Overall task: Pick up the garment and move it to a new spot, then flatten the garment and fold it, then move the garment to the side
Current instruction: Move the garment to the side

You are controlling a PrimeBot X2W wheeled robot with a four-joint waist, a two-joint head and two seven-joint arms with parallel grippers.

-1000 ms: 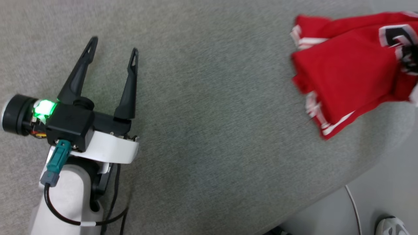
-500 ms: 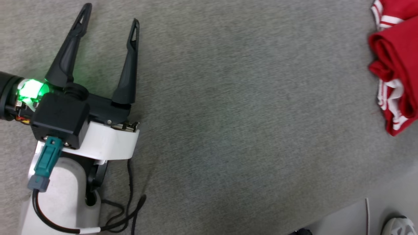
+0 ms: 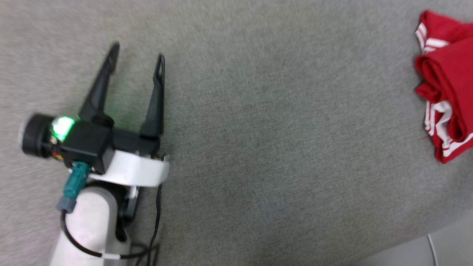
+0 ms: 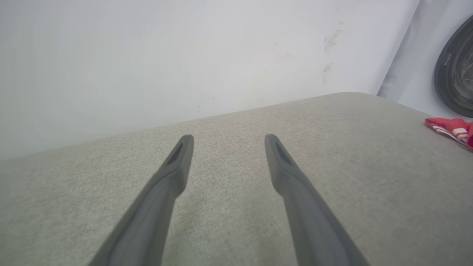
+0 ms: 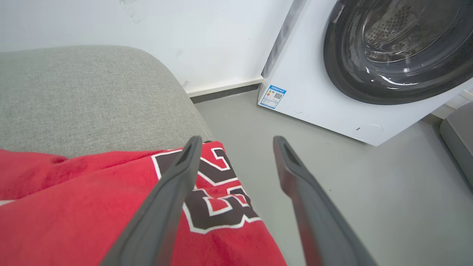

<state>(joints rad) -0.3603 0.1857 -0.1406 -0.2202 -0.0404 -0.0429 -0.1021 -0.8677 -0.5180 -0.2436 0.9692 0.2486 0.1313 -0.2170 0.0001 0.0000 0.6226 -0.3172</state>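
Right wrist view: garment (image 5: 74, 207) on cushion (image 5: 74, 92), washer (image 5: 314, 103) beyond.

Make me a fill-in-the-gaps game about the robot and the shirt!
1. The shirt is mostly ___ in colour.
2. The left gripper and the right gripper are both ___, holding nothing.
3. The shirt lies on a ___ cushion.
4. In the head view, the shirt is at the picture's ___ edge.

Missing words: red; open; grey; right.
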